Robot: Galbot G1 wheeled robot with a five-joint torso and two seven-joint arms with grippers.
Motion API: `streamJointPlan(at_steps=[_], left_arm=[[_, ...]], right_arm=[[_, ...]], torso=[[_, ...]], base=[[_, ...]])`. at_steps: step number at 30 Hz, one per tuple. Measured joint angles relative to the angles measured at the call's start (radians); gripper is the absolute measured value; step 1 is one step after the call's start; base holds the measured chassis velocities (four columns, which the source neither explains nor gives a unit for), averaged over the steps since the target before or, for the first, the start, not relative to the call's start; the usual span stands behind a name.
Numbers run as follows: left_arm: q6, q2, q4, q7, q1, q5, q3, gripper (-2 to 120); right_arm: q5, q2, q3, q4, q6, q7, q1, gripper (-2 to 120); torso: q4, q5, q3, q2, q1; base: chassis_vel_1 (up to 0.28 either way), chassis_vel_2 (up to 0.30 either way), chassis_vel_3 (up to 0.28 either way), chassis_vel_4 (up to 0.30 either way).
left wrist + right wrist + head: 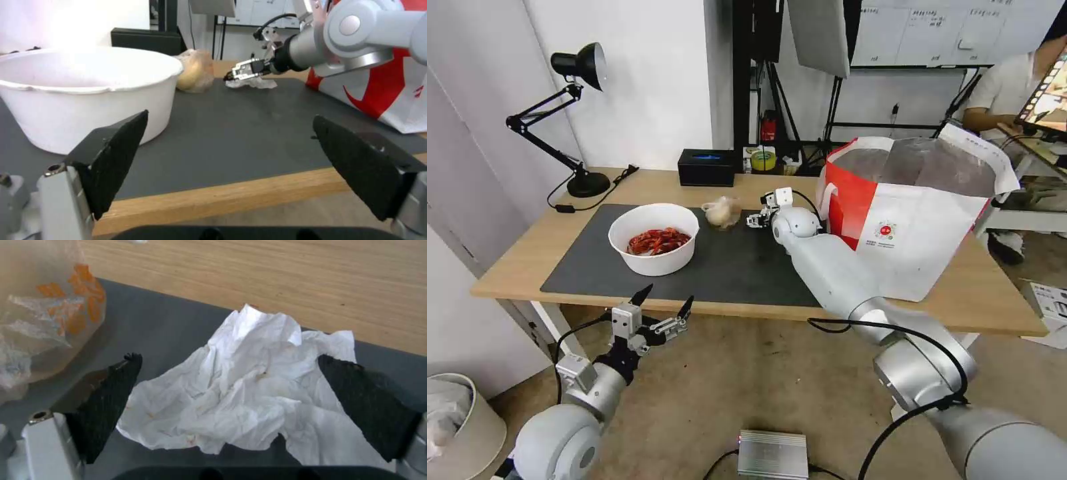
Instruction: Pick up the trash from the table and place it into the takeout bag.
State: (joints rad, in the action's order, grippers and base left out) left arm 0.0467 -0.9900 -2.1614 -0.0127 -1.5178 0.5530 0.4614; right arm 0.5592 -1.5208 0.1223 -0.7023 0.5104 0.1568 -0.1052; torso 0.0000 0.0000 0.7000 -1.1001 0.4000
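On the light wood table [627, 183] lay 1 dark grey mat [734, 267], and on it 3 pieces of trash could be counted: 1 white bowl [654, 238] holding red shells, 1 small clear bag [723, 212] with a beige lump inside, and 1 crumpled white tissue [249, 383]. The bowl stood toward the mat's left half, the bag sat just beyond it near the far edge, and the tissue lay to the right of the bag, close to the mat's far edge. The right gripper [231, 390] was lowered over the tissue with its 2 black fingers [111, 396] spread wide, 1 on each side of the paper, not pressed into it. The left gripper [664, 303] hovered off the near edge of the table, in front of the bowl, its 2 fingers also held well apart and gripping nothing. 1 takeout bag [920, 227], white and red with a foil lining, stood open on the right part of the table beside the mat. At the back stood 1 black desk lamp [577, 120], 1 black box [707, 167] and 1 tape roll [764, 160]
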Motion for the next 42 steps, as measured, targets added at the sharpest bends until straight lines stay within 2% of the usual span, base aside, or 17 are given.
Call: streamJointPlan(at_steps=[12, 29, 42], left_arm=[[-0.001, 0.0, -0.006, 0.0, -0.005, 0.002, 0.008, 100], [-0.001, -0.002, -0.021, 0.001, -0.01, 0.002, 0.012, 100], [-0.001, -0.014, -0.015, 0.002, -0.002, 0.001, 0.002, 100]], right_arm=[[0.003, -0.002, 0.003, 0.012, 0.019, -0.006, 0.009, 100], [0.042, 0.006, 0.007, -0.034, 0.062, 0.021, 0.001, 100], [0.039, 0.012, -0.001, -0.015, 0.061, 0.017, -0.001, 100]], torso=[[0.0, 0.0, 0.0, 0.0, 0.0], [0.0, -0.0001, 0.0, 0.0, 0.0], [0.0, -0.0001, 0.0, 0.0, 0.0]], base=[[0.0, 0.0, 0.0, 0.0], [0.0, 0.0, 0.0, 0.0], [0.0, 0.0, 0.0, 0.0]])
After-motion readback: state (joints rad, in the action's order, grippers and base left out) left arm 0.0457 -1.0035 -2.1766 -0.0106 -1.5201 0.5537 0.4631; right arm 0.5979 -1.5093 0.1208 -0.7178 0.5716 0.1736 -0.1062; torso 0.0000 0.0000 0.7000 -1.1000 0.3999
